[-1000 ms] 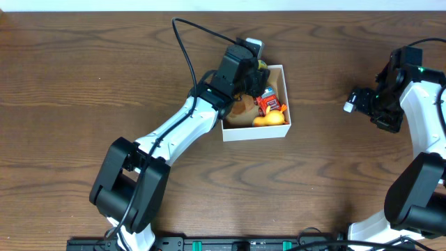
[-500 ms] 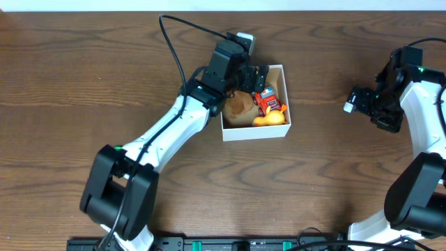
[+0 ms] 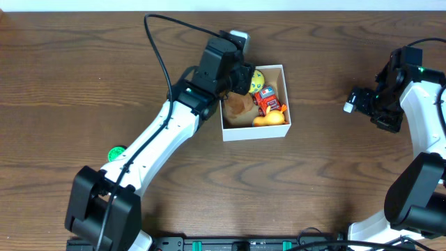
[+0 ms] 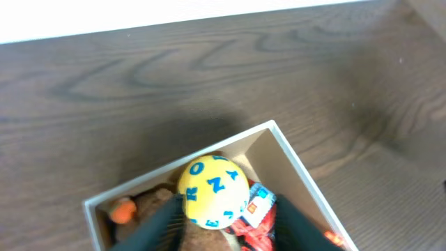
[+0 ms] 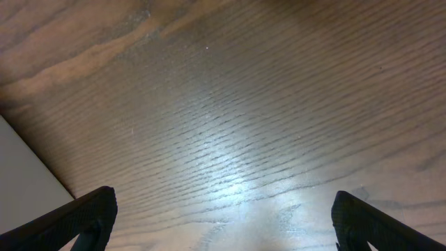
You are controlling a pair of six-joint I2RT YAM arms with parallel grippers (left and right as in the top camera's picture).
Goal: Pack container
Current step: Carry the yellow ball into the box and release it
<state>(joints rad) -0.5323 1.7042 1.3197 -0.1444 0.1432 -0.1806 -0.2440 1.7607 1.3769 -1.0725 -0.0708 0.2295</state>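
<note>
- I see the left end effector (image 4: 226,213) partly closed over the container (image 3: 254,132) (yellow ball (image 4: 212,192) inside).
- The container sits midway across the desk (image 3: 70,70).
- The right end effector (image 5: 223,197) is released, well apart.

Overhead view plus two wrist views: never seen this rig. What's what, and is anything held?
Two robot arms work at a wooden table. The overhead view looks straight down. Each wrist view comes from a camera on one arm, looking past its own fingers. The left gripper hangs over the container, a small white box holding a yellow lettered ball, a red toy, a yellow duck and something brown. Its jaws are partly closed, the ball lying in the box below them. The right gripper is off to the side, open and empty over bare wood. A small green object lies beside the left arm.
</note>
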